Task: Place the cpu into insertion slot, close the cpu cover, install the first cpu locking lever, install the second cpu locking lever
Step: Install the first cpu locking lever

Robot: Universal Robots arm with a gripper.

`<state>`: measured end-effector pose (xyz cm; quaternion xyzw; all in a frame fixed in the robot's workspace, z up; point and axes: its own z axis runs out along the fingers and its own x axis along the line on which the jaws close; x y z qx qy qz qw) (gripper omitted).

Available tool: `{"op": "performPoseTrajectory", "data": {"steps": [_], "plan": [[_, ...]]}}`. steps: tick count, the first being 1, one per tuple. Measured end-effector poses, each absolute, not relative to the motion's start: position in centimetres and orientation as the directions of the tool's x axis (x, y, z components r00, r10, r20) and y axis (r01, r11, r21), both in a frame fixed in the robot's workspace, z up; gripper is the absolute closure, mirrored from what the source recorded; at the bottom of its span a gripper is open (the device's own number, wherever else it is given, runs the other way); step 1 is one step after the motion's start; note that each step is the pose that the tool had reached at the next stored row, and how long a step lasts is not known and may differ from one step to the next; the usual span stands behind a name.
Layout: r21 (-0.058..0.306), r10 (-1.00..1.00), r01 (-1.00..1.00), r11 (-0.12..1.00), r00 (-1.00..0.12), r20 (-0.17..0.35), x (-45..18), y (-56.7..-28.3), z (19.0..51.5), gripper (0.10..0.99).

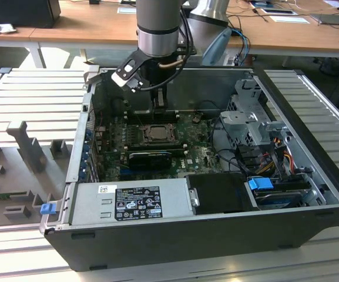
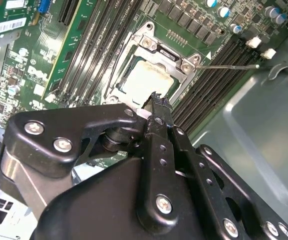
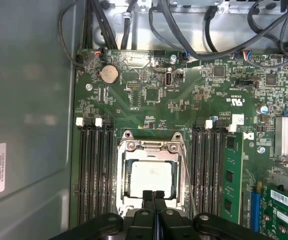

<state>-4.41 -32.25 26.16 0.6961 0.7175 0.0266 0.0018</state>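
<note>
The open computer case [image 1: 216,238] lies on its side on a ribbed metal table [image 1: 34,97]. The robot arm reaches straight down into it.

**Claw.** The claw [image 1: 159,108] hangs just above the far edge of the processor socket [image 1: 145,134]. In the first wrist view the claw [image 3: 153,196] has its two fingertips [image 3: 147,196] pressed flat against each other. It is fully closed, with nothing between them. In the second wrist view the claw [image 2: 158,100] has its tips at the near edge of the chip. Whether they touch the metal below cannot be determined.

**Chip.** The chip [image 3: 151,176] is seated flat in the socket, pale and square. In the second wrist view the chip [image 2: 144,80] shows through the opening of the frame.

**Cover.** The cover [image 3: 151,146] is a grey metal frame. It lies down over the chip, and its cut-out centre leaves the chip face exposed. In the second wrist view two screws mark the far bar of the cover [image 2: 166,52].

**Lever.** A thin metal rod [image 2: 231,66] extends from the corner of the cover across the black memory slots [image 2: 208,95].

**Surroundings.** The green circuit board [image 3: 148,100] carries memory slots on both sides of the socket, and a round coin battery [image 3: 109,74] sits beyond them. A grey power supply box [image 1: 128,202] sits along the near wall of the case.
</note>
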Motion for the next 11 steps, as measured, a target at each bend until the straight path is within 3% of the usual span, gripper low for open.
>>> {"op": "performPoseTrajectory", "data": {"steps": [11], "plan": [[0.041, 0.999, 0.999, 0.03, -0.031, 0.034, -4.4, -32.3, 27.7, 0.98]]}}
